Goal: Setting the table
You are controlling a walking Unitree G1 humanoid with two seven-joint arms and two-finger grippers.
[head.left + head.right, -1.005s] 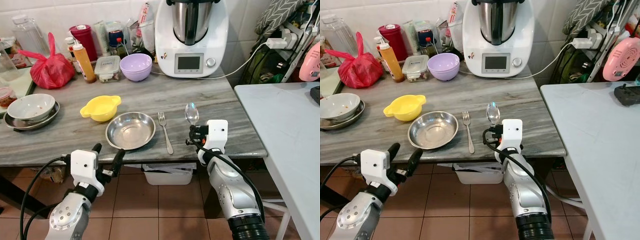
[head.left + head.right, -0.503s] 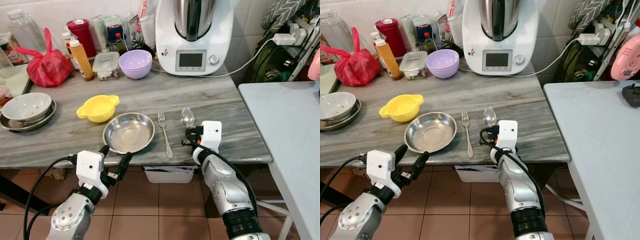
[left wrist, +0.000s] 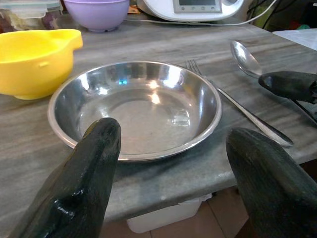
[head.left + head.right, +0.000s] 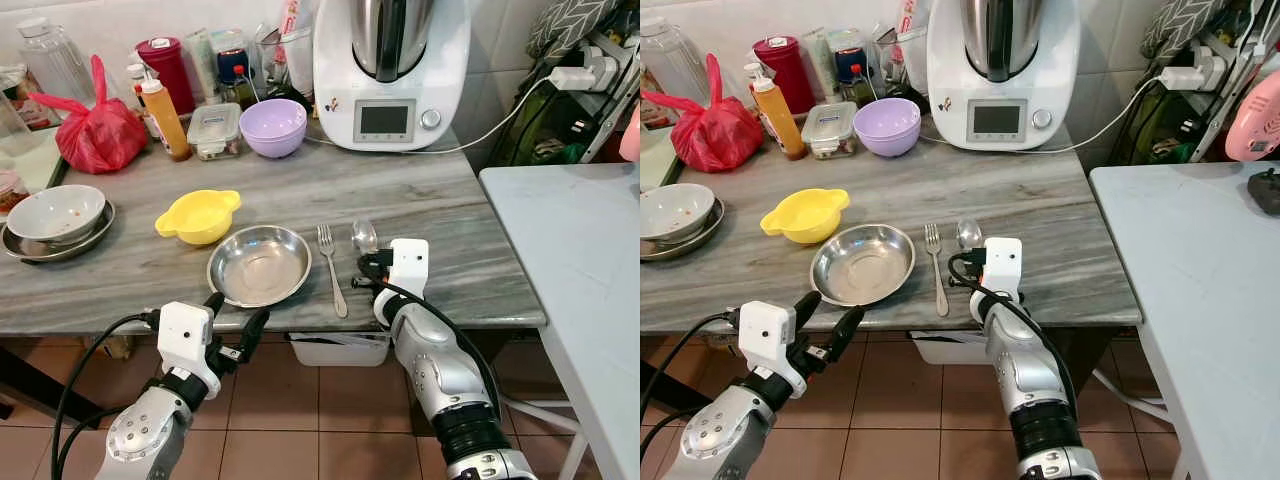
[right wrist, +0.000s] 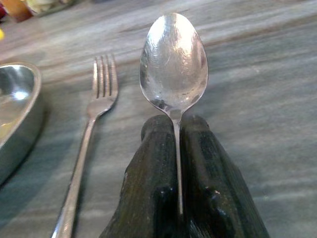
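Observation:
A steel plate (image 4: 259, 264) lies near the front edge of the grey marble table (image 4: 440, 210), with a fork (image 4: 330, 268) just to its right. My right gripper (image 4: 366, 270) is shut on a spoon (image 4: 363, 236), whose bowl points away from me, right of the fork and low over the tabletop. The right wrist view has the spoon (image 5: 174, 64) pinched between both fingers (image 5: 153, 163), the fork (image 5: 94, 124) beside it. My left gripper (image 4: 232, 318) hangs open at the table's front edge, in front of the plate (image 3: 133, 106).
A yellow bowl (image 4: 200, 215) sits behind the plate, a purple bowl (image 4: 272, 130) and a white kitchen machine (image 4: 392, 70) farther back. Stacked dishes (image 4: 55, 215), a red bag (image 4: 95, 135) and bottles crowd the left. A white table (image 4: 580, 260) stands to the right.
My right gripper has carried the spoon leftward, closer to the fork, and a little lower. The left gripper has shifted a little at the table edge.

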